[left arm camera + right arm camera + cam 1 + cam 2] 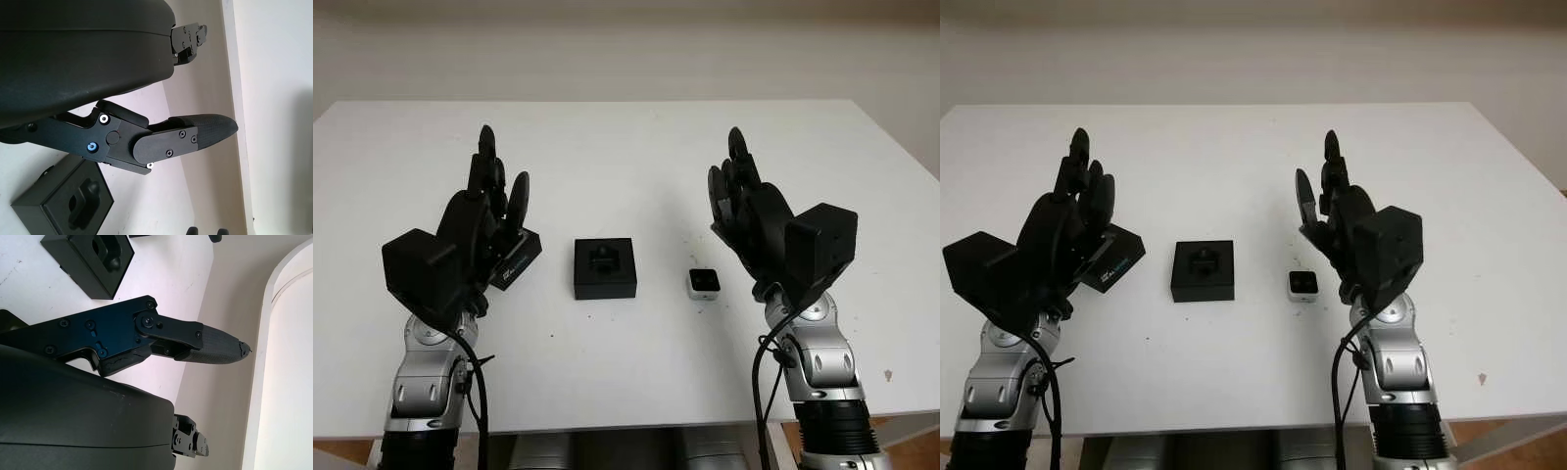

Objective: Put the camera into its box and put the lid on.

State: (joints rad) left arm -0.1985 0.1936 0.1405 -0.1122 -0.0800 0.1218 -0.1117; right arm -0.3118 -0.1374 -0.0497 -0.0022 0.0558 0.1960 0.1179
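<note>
A black box (605, 267) stands uncovered at the middle of the white table (626, 147), its dark moulded insert showing; I also see the box (63, 205) in the left wrist view and the box (90, 259) in the right wrist view. To its right lies a small white camera (704, 283) with a dark face. The flat black lid (519, 259) lies left of the box, partly hidden behind my left hand (501, 166). That hand is open and raised above the table. My right hand (729, 162) is open too, raised just right of the camera.
The table's front edge runs close to my arms, and a pale wall stands behind its far edge. A small mark (888, 374) sits on the table at the front right.
</note>
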